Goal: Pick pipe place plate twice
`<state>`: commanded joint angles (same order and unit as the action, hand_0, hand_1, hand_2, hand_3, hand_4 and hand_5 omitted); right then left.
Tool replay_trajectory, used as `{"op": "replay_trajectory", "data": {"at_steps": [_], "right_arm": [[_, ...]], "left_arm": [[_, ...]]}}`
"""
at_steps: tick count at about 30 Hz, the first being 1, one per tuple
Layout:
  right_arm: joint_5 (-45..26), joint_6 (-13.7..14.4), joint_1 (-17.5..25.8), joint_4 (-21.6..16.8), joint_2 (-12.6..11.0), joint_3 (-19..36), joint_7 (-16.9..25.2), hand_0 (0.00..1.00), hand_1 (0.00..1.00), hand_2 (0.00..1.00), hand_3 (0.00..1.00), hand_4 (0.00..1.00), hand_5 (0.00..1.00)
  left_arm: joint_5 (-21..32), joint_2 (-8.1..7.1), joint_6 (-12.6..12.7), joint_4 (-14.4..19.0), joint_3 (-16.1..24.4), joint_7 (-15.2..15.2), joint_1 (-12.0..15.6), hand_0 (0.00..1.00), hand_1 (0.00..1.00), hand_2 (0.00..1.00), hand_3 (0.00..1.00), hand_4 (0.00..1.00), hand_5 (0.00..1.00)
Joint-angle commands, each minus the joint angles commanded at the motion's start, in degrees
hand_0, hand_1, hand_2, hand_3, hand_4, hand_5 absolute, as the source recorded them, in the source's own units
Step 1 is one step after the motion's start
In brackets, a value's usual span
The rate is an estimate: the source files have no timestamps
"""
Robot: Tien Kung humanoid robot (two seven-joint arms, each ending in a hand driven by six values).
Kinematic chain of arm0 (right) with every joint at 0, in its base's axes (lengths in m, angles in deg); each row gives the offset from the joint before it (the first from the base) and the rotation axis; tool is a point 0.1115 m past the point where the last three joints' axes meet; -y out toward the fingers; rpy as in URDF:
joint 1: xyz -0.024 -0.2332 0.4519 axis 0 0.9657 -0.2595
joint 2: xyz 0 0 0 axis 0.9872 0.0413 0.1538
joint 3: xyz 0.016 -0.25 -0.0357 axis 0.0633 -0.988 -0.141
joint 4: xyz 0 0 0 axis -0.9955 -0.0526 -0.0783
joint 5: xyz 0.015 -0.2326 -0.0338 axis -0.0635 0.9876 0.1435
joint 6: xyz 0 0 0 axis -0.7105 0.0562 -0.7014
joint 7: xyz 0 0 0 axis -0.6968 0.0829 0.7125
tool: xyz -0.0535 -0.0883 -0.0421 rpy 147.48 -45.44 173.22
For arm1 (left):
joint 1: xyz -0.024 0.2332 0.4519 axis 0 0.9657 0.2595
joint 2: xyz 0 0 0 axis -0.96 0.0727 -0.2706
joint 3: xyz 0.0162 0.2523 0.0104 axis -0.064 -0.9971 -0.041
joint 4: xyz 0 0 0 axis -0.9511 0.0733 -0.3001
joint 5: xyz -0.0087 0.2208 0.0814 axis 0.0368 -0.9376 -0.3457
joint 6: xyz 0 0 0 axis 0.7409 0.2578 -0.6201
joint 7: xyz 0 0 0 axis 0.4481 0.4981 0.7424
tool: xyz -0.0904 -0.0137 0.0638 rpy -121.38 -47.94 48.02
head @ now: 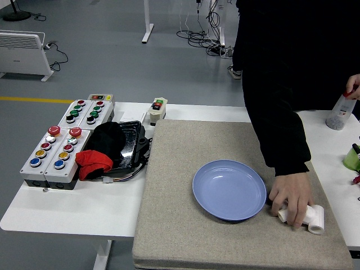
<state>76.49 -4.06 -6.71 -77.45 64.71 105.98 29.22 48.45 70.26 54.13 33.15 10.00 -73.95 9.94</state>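
Note:
A blue plate [229,189] lies on the grey mat [180,225] with nothing in it. To its right, a person's hand [292,194] presses down on white pipe pieces [314,218] at the mat's right edge. White pipe sticks out on both sides of the fingers; the rest is covered by the hand. Neither robot hand shows in the head view.
Button boxes [55,147] stand at the left with a black tray holding a red and black cloth [101,151]. A small switch box [158,109] sits behind the mat. The person's other hand holds a clear bottle [340,112] at far right, near a green object [352,158].

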Motion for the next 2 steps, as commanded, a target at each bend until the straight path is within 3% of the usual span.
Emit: {"op": "replay_trajectory", "data": {"at_steps": [2], "right_arm": [[-0.1,0.1,0.1,-0.1,0.0,0.3,0.1,0.913,0.849,0.930,0.904,0.607,0.584]], "left_arm": [[0.0,0.01,0.0,0.0,0.0,0.0,-0.1,0.625,0.589,0.518,0.574,0.203,0.998]]}}
